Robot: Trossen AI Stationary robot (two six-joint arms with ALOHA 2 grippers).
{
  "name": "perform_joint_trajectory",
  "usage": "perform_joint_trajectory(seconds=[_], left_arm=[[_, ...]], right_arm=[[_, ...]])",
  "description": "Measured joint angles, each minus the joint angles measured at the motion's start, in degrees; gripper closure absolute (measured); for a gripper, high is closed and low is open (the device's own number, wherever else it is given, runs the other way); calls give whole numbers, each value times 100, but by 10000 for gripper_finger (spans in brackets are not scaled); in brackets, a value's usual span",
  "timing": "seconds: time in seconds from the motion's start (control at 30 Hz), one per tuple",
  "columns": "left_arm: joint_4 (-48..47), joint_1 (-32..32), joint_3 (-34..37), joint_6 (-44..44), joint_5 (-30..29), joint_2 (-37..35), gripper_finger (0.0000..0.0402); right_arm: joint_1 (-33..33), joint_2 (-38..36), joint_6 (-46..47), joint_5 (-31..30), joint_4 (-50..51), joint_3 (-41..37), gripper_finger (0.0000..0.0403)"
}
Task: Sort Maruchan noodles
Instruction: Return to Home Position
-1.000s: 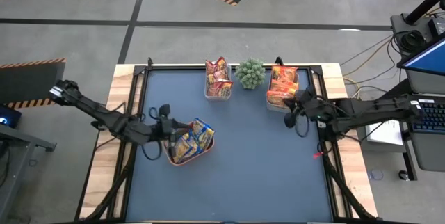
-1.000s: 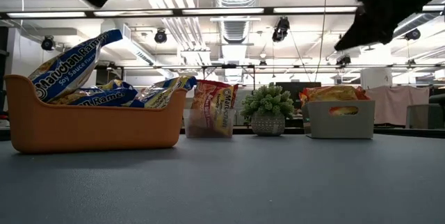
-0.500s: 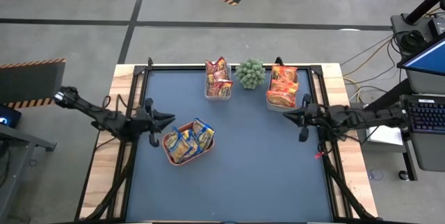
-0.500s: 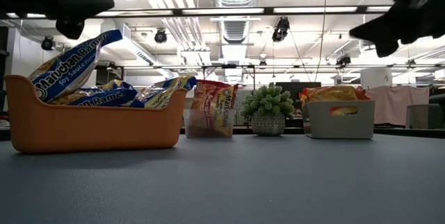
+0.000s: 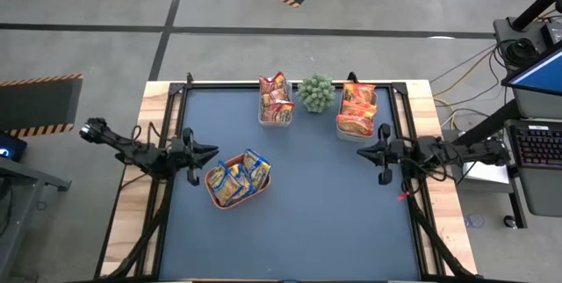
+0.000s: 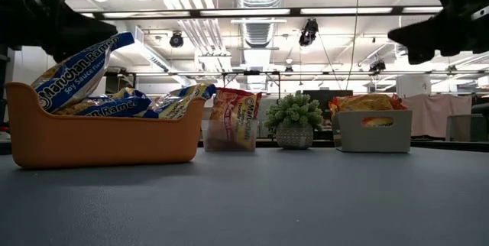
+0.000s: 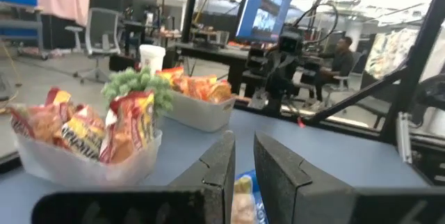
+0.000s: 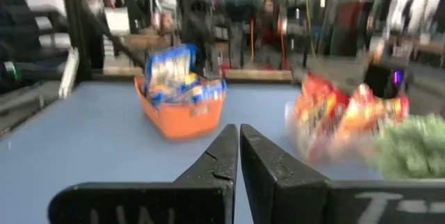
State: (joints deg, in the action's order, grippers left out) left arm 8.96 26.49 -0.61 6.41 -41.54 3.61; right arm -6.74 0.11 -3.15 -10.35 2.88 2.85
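1. Over at the table's left edge, the left gripper (image 5: 211, 150) hovers above the mat and points right toward the orange bin. Its fingers (image 7: 222, 165) are drawn close with only a thin slit between them, and they hold nothing.
2. Just beside it sits the orange bin (image 5: 213, 188), set at a slant on the table (image 5: 325, 213). It's packed with the yellow-and-blue packets (image 5: 237, 177). They stand on edge, long axes running across the bin's slant. In the low view one packet pokes well above the rim, tilted, its long axis climbing to the right.
3. Now to the far edge, where the clear tub (image 5: 275, 120) holds the red packets (image 5: 276, 97). From the low view the front one stands on end, long axis upright, and its face is turned toward the table's near side.
4. Next along is the little green plant (image 5: 317, 92), between the tub and the gray bin.
5. The gray bin (image 5: 344, 130) carries the orange packets (image 5: 357, 107), filed one behind another with long sides across the bin. Their tops just clear its rim.
6. Near the right edge, the right gripper (image 5: 362, 153) hangs in the air, pointing left. Its fingers (image 8: 219, 158) are pressed together, and it's empty too.
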Motion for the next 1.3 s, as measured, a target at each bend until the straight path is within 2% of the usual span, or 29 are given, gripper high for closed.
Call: perform_joint_trajectory(seconds=[0.07, 0.2, 0.33, 0.4, 0.8, 1.3], left_arm=[[-105, -1, 4, 53, -40, -72, 364], [-113, -1, -1, 51, -102, -116, 364], [-147, -1, -17, 140, -582, -90, 364], [-135, -3, -44, 118, -632, -72, 364], [-141, -1, -45, 118, -634, -54, 364], [-139, -1, -45, 118, -632, -54, 364]], right_arm=[[-1, 1, -174, 70, -525, -217, 394], [-1, 105, -519, 151, -530, -212, 394], [-1, 113, -714, -99, -541, -210, 394], [2, 114, -742, -157, -542, -208, 394], [2, 117, -287, -164, -532, -208, 394], [2, 119, -292, -165, -521, -208, 394]])
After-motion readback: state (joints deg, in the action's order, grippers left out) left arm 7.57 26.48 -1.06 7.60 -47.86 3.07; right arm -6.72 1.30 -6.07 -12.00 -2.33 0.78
